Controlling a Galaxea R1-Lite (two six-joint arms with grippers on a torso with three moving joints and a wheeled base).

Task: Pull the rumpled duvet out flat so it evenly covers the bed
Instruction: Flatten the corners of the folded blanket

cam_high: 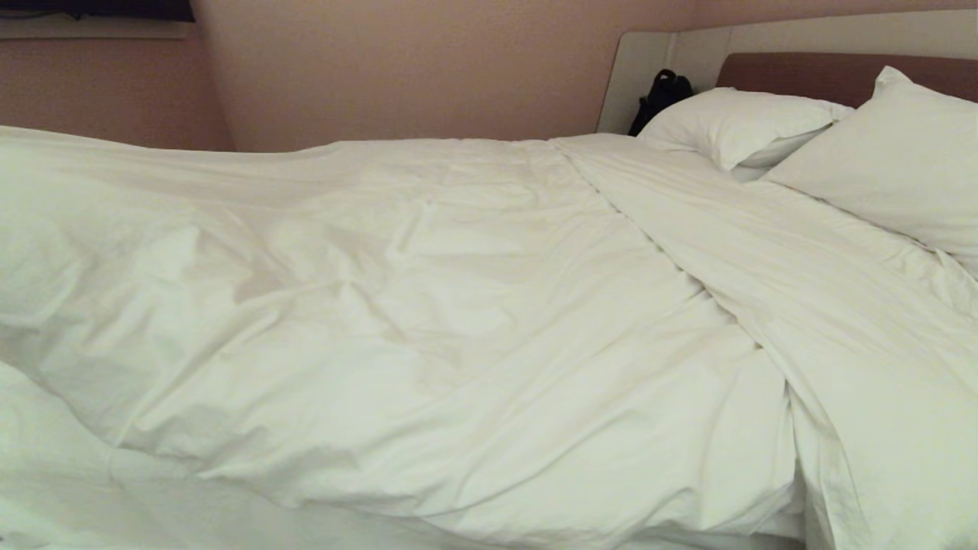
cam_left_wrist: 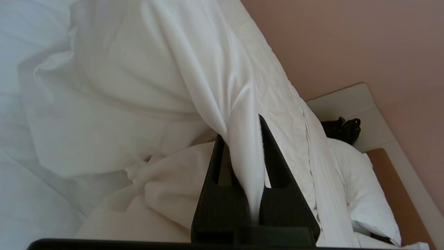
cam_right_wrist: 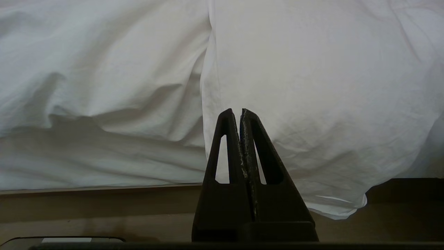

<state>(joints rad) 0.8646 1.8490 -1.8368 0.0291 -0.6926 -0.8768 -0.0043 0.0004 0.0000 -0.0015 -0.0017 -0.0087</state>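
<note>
Duvet (cam_left_wrist: 156, 86) fabric is clamped thinly between the left gripper (cam_left_wrist: 242, 132) fingers and could slip free under tension; right gripper (cam_right_wrist: 241, 113) fingers are together, empty.

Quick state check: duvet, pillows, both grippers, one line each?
duvet: rumpled, bunched in folds, not yet flat
left gripper: shut on a fold of the duvet, pulling it taut
right gripper: shut, holding nothing, by the side of the bed
pillows: two, lying at the headboard, uncovered
black bag: propped against the headboard
</note>
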